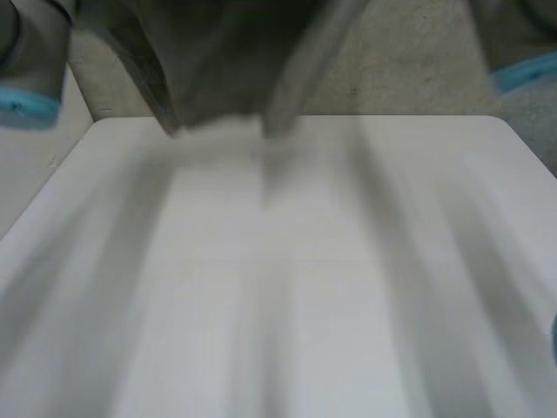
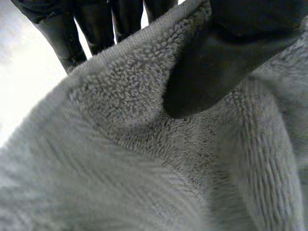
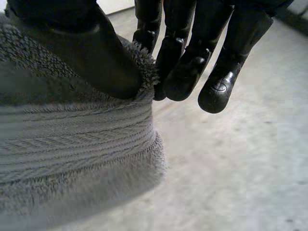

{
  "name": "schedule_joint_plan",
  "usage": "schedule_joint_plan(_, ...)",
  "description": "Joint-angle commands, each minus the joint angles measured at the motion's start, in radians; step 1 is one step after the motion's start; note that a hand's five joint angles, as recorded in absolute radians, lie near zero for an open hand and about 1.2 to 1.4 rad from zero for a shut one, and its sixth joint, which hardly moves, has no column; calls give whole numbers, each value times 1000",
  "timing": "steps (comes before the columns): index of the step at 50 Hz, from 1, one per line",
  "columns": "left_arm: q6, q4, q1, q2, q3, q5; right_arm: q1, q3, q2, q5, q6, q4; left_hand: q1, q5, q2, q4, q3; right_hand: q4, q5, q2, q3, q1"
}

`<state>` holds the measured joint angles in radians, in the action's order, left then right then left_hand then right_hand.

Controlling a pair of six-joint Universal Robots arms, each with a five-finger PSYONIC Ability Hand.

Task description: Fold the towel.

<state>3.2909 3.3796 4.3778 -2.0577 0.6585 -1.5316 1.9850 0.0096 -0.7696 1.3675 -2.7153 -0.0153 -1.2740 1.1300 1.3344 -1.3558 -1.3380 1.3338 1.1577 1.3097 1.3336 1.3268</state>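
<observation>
The grey terry towel [image 1: 222, 78] hung blurred at the 12 o'clock edge of the white surface [image 1: 287, 296]. The left robot hand [image 2: 226, 62] pinched its pile between thumb and fingers. The right robot hand [image 3: 86, 57] likewise grasped its banded edge.

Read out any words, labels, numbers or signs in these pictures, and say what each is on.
No text can be read.
Small embossed mark on one fingertip of the right hand: too small to read.
The towel and the table carry no writing.
</observation>
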Motion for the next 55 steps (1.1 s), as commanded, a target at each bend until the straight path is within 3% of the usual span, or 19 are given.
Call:
schedule_joint_plan(1,-20,-72,5,11,82,4,-25,90,-33,-144,11,-269,-122,92,62,-40,-58,62,64,87,63,69)
schedule_joint_plan(5,-19,-126,14,11,197,27,-25,167,-33,-199,118,-433,-122,92,62,-40,-58,62,64,87,63,69)
schedule_joint_plan(7,-13,-172,28,13,341,76,-28,275,-33,-229,228,-593,-122,92,62,-40,-58,62,64,87,63,69)
schedule_joint_plan(10,18,-186,55,21,491,123,-32,413,-36,-240,284,-687,-122,92,62,-40,-58,62,64,87,63,69)
schedule_joint_plan(14,70,-184,82,48,641,156,-45,576,-51,-254,287,-686,-122,92,62,-40,-58,62,64,87,63,69)
schedule_joint_plan(17,130,-177,94,85,820,182,-74,815,-114,-260,287,-625,-122,92,62,-40,-58,62,64,87,63,69)
schedule_joint_plan(23,147,-175,88,93,964,192,-78,1050,-160,-251,299,-531,-122,92,62,-40,-58,62,64,87,63,69)
schedule_joint_plan(33,213,-172,89,145,1035,191,-100,1191,-250,-248,287,-480,-122,92,62,-40,-58,62,64,87,63,69)
schedule_joint_plan(34,228,-170,92,145,1034,189,-104,1205,-258,-248,285,-473,60,-91,-121,142,124,-35,-34,-11,-35,-28)
schedule_joint_plan(35,228,-170,92,145,1034,189,-104,1205,-258,-248,285,-473,62,-93,-123,144,126,-36,-35,-12,-36,-29)
schedule_joint_plan(37,242,-161,95,142,1035,189,-109,1225,-264,-248,284,-460,489,-520,-550,571,553,-700,-698,-675,-699,-693)
schedule_joint_plan(40,243,-146,95,133,1037,186,-118,1233,-264,-249,284,-447,681,-712,-741,763,745,-826,-824,-802,-826,-819)
schedule_joint_plan(45,245,-135,94,114,1046,182,-137,1221,-266,-257,288,-439,714,-745,-774,796,778,-937,-936,-913,-937,-930)
schedule_joint_plan(55,245,-134,91,117,1067,182,-155,1153,-244,-243,299,-451,711,-742,-772,793,775,-905,-904,-881,-905,-898)
